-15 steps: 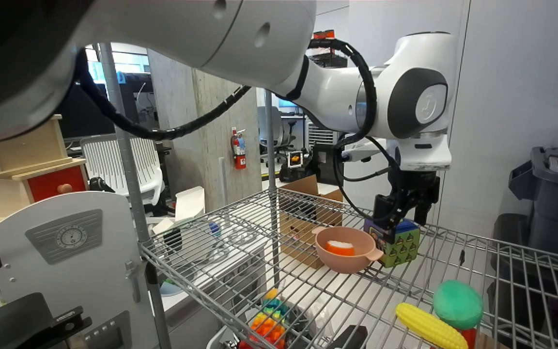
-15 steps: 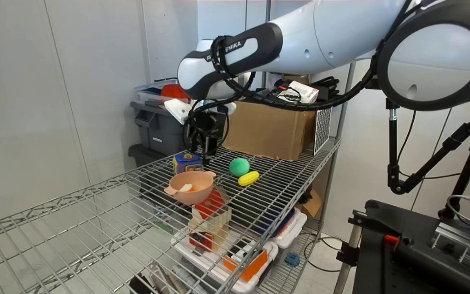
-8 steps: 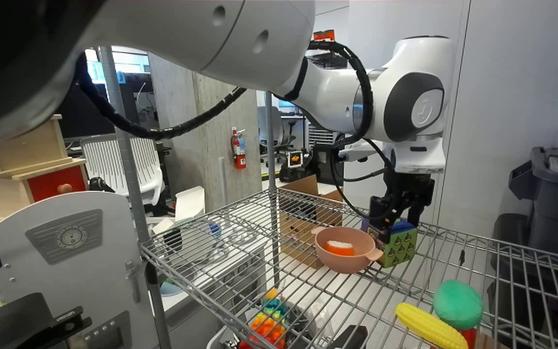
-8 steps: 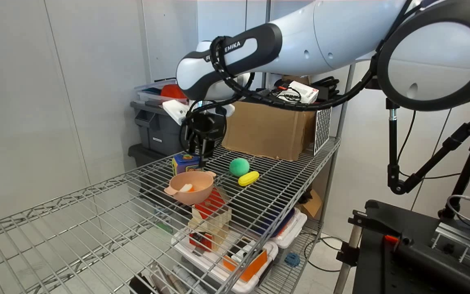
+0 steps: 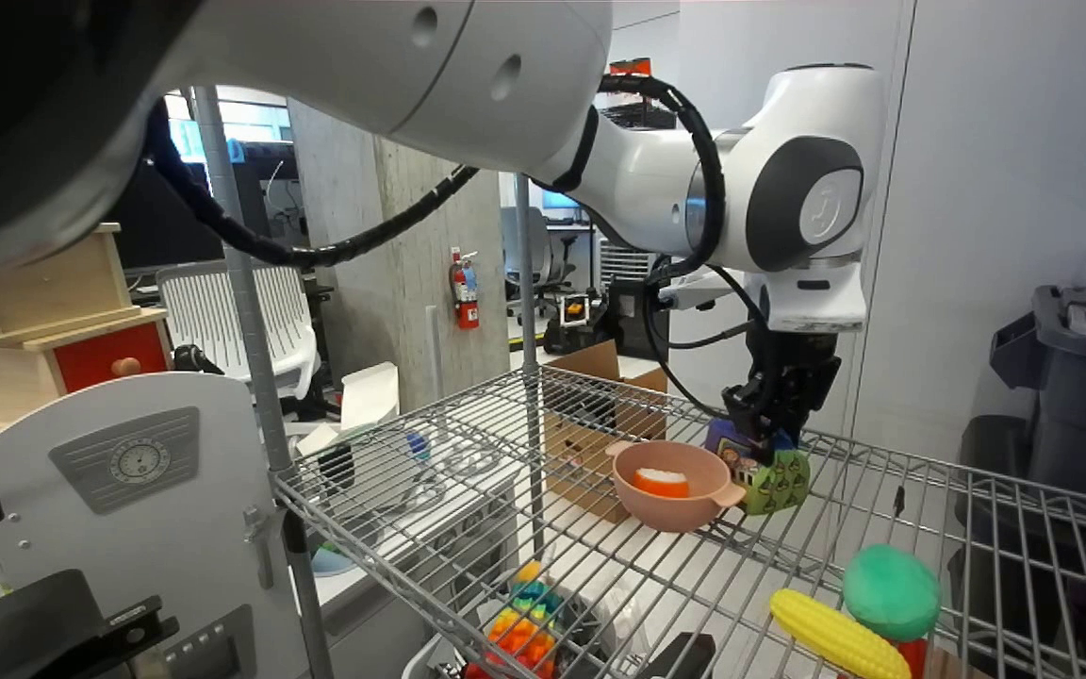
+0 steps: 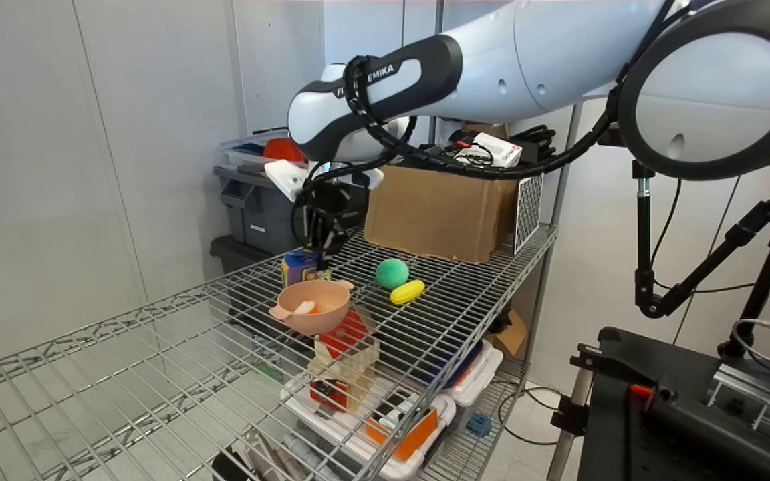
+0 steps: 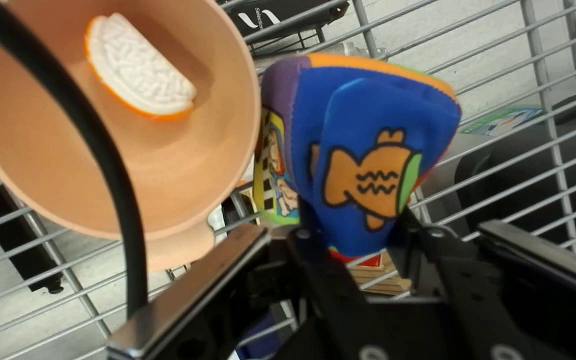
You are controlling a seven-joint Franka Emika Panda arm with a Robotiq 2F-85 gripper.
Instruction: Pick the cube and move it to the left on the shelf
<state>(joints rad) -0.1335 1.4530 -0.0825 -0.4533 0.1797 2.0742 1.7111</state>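
Pinches soft cube (image 7: 378, 130) in gripper (image 7: 358, 232), visibly buckling fish-printed blue top. Unclear whether touching or just above wire shelf (image 6: 138, 314) under gripper. Just beside gripper: peach bowl (image 7: 183, 165) with orange slice (image 7: 140, 70) lying inside. Farther from gripper than bowl, in both exterior views: green ball (image 6: 392, 273), just beside yellow corn (image 6: 407, 292). Well apart from gripper, also on shelf: large cardboard box (image 6: 428, 210).

Wrist view: I log the cube (image 7: 388, 145) as printed cloth, stitched at a seam; the bowl (image 7: 183, 165) as smooth matt plastic; the orange slice (image 7: 138, 65) as rough-faced. In both exterior views I read the counter (image 6: 138, 314) as shiny metal wire, the arm (image 6: 559, 53) as smooth, glossy plastic.
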